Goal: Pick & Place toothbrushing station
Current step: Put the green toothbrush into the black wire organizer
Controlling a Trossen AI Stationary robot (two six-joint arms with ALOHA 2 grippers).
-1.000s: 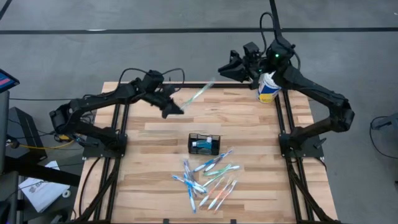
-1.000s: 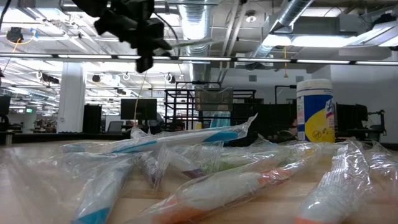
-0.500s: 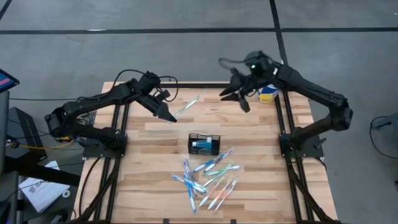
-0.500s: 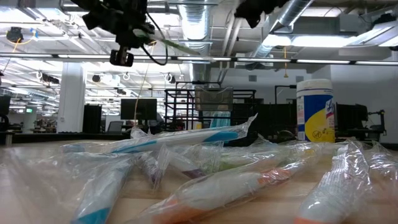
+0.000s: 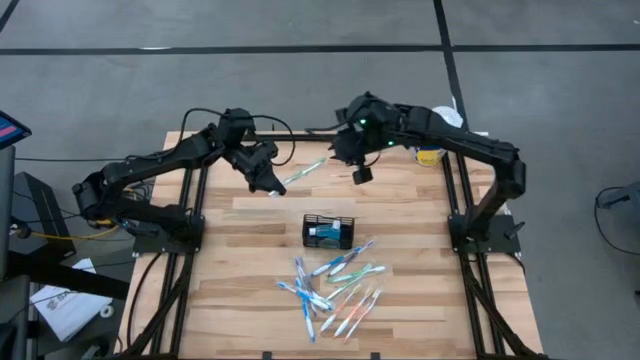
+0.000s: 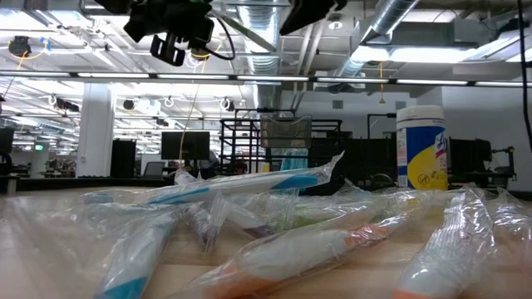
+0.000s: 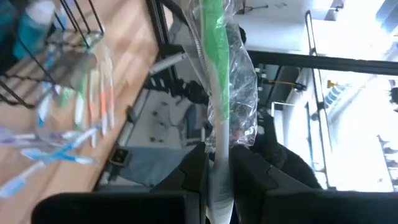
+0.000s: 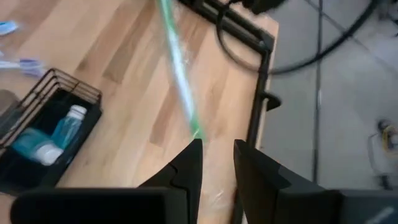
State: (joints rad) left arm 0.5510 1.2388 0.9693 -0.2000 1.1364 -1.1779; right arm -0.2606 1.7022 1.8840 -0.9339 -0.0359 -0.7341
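Above the far half of the desk [image 5: 400, 300], my left fingers [image 5: 271, 187] pinch one end of a green toothbrush in a clear wrapper [image 5: 303, 171]; the left wrist view shows the wrapper clamped between both pads, the brush [image 7: 217, 87] running straight out from them. The brush slants from my left fingers toward 2 o'clock, in the air over the boards.

My right fingers [image 5: 361, 176] hang at the brush's far end, just past its tip. In the right wrist view they [image 8: 214, 163] stand a narrow gap apart with the green tip [image 8: 177, 74] just ahead of the gap, not between the pads. Whether they touch the wrapper, I cannot tell.

Toothbrushing station [image 5: 329, 231]: black wire caddy near the desk's centre, at 6 o'clock from the held brush and well apart from both sets of fingers. A blue-and-white item [image 8: 43, 140] lies inside it.

Pile of wrapped toothbrushes [image 5: 335, 290] lies on the desk at 6 o'clock from the caddy, just beside it.

White tub with yellow-blue label [image 6: 421, 147] stands upright at the far right corner, partly under my right arm in the high view.
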